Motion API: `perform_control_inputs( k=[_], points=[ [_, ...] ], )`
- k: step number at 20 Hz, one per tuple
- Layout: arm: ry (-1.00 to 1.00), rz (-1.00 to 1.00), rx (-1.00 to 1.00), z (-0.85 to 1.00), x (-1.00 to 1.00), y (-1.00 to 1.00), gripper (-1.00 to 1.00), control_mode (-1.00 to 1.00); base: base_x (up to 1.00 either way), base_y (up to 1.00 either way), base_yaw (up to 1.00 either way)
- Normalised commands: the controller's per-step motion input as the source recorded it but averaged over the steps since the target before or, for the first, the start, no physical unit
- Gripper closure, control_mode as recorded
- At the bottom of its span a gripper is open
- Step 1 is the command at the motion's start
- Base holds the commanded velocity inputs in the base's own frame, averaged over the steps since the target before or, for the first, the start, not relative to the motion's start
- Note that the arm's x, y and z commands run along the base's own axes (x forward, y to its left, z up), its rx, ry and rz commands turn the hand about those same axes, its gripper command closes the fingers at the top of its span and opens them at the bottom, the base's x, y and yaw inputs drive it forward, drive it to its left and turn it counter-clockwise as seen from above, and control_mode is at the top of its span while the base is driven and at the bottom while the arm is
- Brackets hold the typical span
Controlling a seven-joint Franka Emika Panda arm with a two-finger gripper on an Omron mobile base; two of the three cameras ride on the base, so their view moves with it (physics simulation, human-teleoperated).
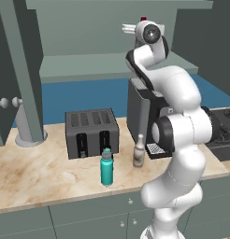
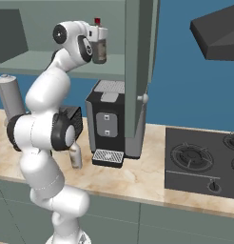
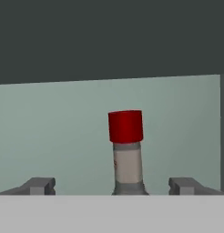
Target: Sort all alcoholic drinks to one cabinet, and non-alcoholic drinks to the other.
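Note:
A dark grey bottle with a red cap (image 3: 126,150) stands upright inside the open upper cabinet (image 1: 89,65), one of the alcoholic drinks. My gripper (image 3: 113,186) is open, its fingertips (image 3: 38,185) wide apart on either side of that bottle's neck without touching it. From the right base view the same bottle (image 2: 100,47) sits just in front of my gripper (image 2: 96,34), beside the open cabinet door (image 2: 138,71). On the counter, a pale cream bottle (image 1: 139,151) stands in front of the coffee machine. A teal flask (image 1: 106,167) with a grey cap, a non-alcoholic drink, stands to its left near the front edge.
A dark toaster (image 1: 92,133) sits behind the flask and a black coffee machine (image 2: 107,121) behind the cream bottle. A stove (image 2: 204,164) lies to the right under a range hood (image 2: 219,33). A grey canister (image 1: 28,121) stands far left by another open cabinet door (image 1: 21,65).

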Motion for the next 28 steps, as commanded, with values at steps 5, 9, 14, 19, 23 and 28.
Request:
perform_control_inputs(
  k=[5, 9, 14, 19, 23, 28],
  points=[
    [0.0, 0.0, 0.0, 0.11, 0.16, -0.05, -1.0, -1.0, 0.0, 0.0, 0.0],
    [0.0, 0.0, 0.0, 0.05, -0.02, -0.04, -1.0, -1.0, 0.0, 0.0, 0.0],
    [0.01, 0.0, 0.0, 0.0, -0.41, -0.07, -1.0, -1.0, 0.0, 0.0, 0.0],
    [0.0, 0.0, 0.0, 0.0, -0.5, -0.05, -1.0, -1.0, 0.0, 0.0, 0.0],
    [0.0, 0.0, 0.0, 0.0, -0.64, -0.07, -1.0, -1.0, 0.0, 0.0, 0.0],
    [0.03, 0.01, 0.0, -0.08, -0.78, -0.01, -1.0, -1.0, 0.0, 0.0, 0.0]
  ],
)
